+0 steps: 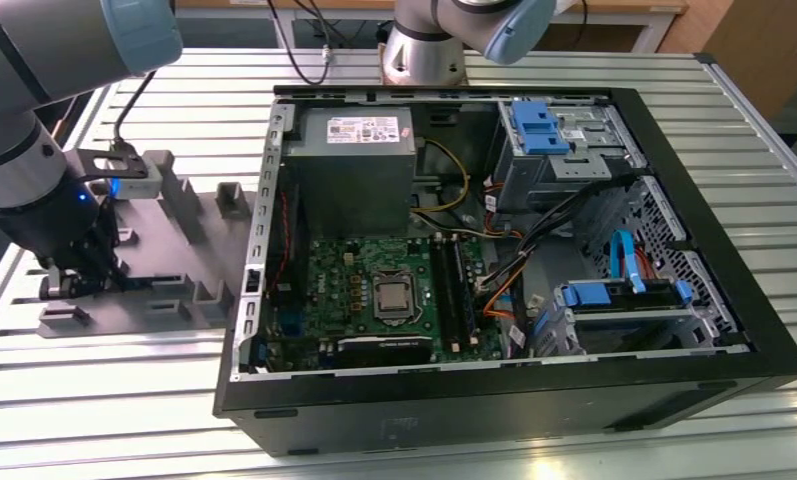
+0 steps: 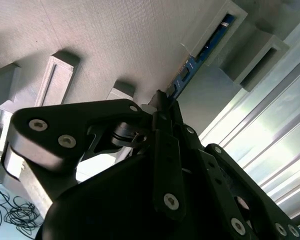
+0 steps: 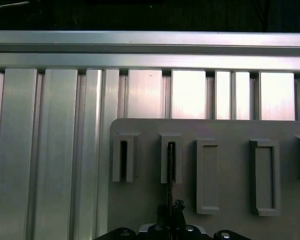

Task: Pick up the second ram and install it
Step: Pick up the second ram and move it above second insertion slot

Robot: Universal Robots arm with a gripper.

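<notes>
- second ram (image 2: 189,70), long narrow blue-green circuit-board strip: edgewise in grey slotted plastic holder (image 1: 191,255), nine o'clock of black computer case (image 1: 505,410), exterior view.
- black hand (image 2: 162,102): pinching the ram.
- Handling, judged: light, stiff, fragile; hold by the bare edges.

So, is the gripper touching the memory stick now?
Touching. In the second wrist view the gripper pinches the memory stick at its near end, with no gap.

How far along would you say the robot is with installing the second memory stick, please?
Done: the gripper sits at the grey slotted holder beside the open black computer case. In hand: it looks closed on the long blue-green circuit-board strip, which stands in a holder slot. Left: the strip is not yet lifted out or seated in the motherboard's long black slots.
</notes>
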